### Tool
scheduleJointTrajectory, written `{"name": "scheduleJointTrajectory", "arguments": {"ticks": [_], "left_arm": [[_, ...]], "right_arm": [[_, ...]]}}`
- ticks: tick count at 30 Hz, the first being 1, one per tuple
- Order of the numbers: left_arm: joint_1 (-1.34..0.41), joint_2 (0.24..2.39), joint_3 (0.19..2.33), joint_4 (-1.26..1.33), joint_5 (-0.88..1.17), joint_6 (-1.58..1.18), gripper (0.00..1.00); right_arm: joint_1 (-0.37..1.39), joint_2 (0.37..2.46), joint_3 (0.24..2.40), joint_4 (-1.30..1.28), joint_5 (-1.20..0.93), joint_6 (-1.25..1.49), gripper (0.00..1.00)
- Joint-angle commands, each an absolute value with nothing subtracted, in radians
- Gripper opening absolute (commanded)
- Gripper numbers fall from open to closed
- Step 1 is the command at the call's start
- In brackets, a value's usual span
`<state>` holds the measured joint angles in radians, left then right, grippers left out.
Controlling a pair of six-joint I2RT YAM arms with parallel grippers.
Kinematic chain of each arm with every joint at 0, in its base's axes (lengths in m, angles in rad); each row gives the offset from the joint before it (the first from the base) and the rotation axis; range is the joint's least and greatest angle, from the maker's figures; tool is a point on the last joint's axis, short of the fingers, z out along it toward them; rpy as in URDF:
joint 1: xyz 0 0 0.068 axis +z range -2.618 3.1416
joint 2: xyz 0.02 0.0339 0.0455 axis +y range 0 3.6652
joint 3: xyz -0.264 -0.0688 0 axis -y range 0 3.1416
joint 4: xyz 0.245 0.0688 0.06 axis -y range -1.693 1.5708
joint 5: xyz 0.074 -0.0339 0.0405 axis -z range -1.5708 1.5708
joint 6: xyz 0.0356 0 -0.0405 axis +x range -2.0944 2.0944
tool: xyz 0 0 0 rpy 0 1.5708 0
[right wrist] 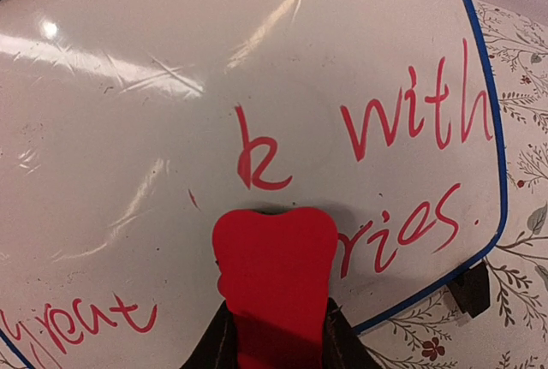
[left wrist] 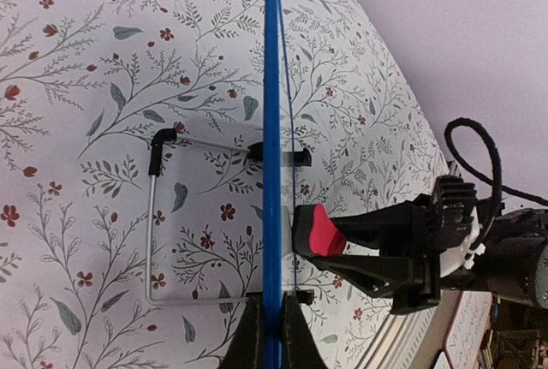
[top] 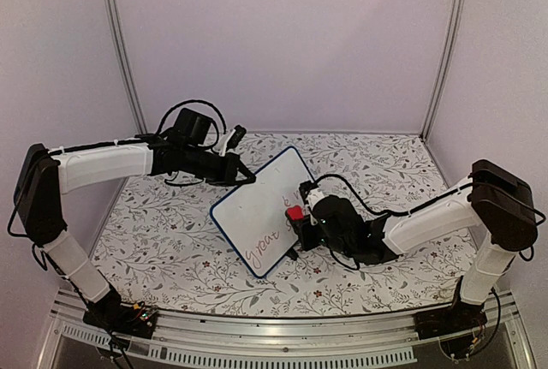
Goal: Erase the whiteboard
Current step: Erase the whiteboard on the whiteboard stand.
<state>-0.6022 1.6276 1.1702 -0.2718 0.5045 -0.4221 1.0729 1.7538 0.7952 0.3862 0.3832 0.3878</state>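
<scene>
Jaws of the right gripper pinch a red eraser against the red handwriting on the whiteboard, whose blue rim the left gripper clamps between its jaws, holding it tilted mid-way across the tabletop, likely bracing it against wiping.

Top external high, near side, looking down; left wrist edge-on along whiteboard; right wrist close up facing its front; all share it.
</scene>
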Motion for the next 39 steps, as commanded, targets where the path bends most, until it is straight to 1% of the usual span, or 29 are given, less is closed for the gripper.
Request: {"name": "scheduleJointTrajectory", "arguments": {"ticks": [1,15,31,39], "left_arm": [[-0.634,1.621,1.172,-0.256,0.554,-0.405,0.00],[-0.635,1.618,1.172,-0.257,0.556,-0.403,0.00],[-0.636,1.624,1.174,-0.256,0.557,-0.402,0.00],[-0.635,1.624,1.175,-0.256,0.559,-0.402,0.00]], "right_arm": [[1.059,1.755,0.788,0.333,0.381,0.391,0.22],[1.026,1.786,0.883,0.336,0.379,0.331,0.22],[0.985,1.837,0.995,0.333,0.319,0.278,0.22],[0.995,1.833,0.970,0.338,0.247,0.311,0.21]]}}
